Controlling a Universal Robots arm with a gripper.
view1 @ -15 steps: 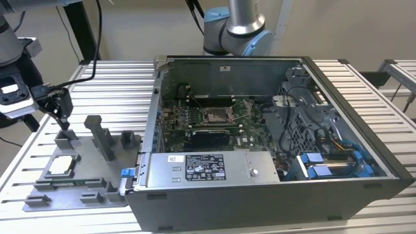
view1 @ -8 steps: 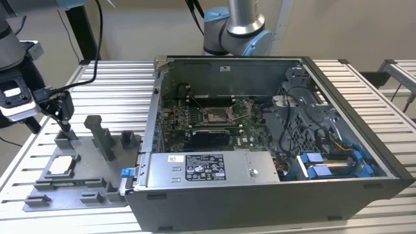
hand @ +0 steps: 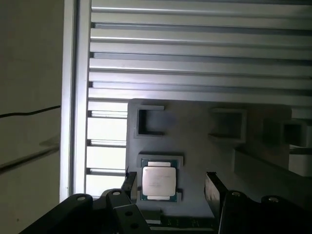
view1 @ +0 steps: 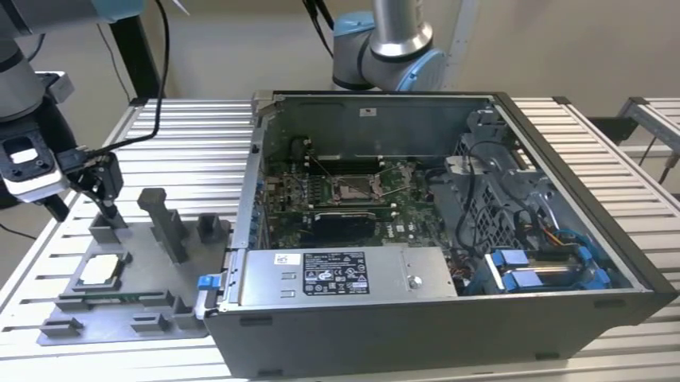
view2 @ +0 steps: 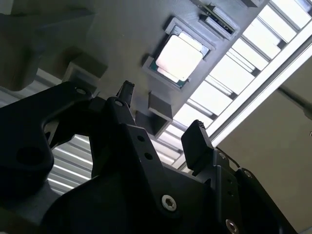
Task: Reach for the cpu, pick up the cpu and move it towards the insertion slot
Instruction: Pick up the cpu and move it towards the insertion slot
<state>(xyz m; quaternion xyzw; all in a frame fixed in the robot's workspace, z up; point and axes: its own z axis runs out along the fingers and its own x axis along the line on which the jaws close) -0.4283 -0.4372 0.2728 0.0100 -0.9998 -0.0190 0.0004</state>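
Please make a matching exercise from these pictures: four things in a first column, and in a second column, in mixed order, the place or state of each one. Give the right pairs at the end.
Column one
1. cpu
2. insertion slot
3. gripper
4. fixture plate

Column two
A. open, holding nothing, above the fixture plate
B. inside the open computer case, on the green board
C. lying flat in a recess of the fixture plate
D. on the slatted table, at the exterior view's left of the case

Pairs: 1-C, 2-B, 3-A, 4-D
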